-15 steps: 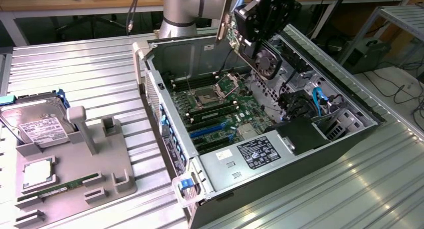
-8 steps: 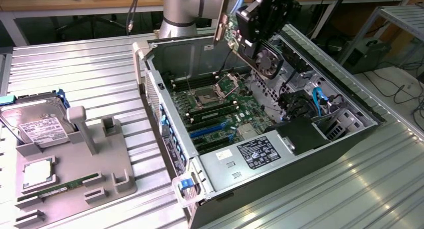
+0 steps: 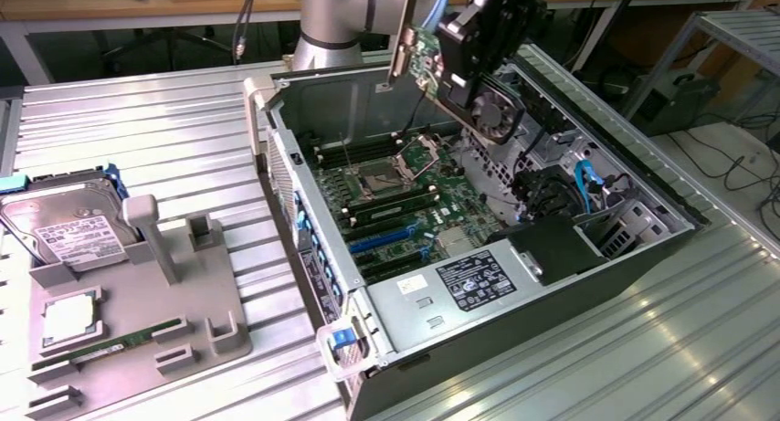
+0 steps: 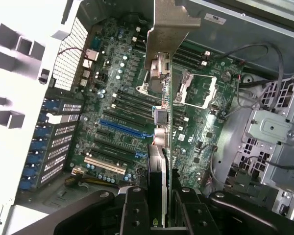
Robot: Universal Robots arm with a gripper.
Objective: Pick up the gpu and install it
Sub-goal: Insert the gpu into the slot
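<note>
Hand (image 4: 160, 208) clamped on the gpu (image 4: 159, 156), a dark finger (image 4: 134, 210) pressing on each face of the card, which the wrist view sees edge-on; the card hangs in the air above the open computer case (image 3: 634, 247), tilted, its silver bracket (image 3: 401, 37) at the end toward the exterior view's left, not seated in any slot; beneath it lies the green motherboard (image 3: 403, 202) with its long blue slot (image 4: 120, 128) and a processor socket (image 3: 372, 179); well apart, toward the exterior view's left, a grey holder (image 3: 183, 339) on the ribbed metal table (image 3: 159, 120) carries a hard drive (image 3: 68, 225) standing at a lean, and a narrow green RAM stick (image 3: 122, 341) standing on its long edge.
</note>
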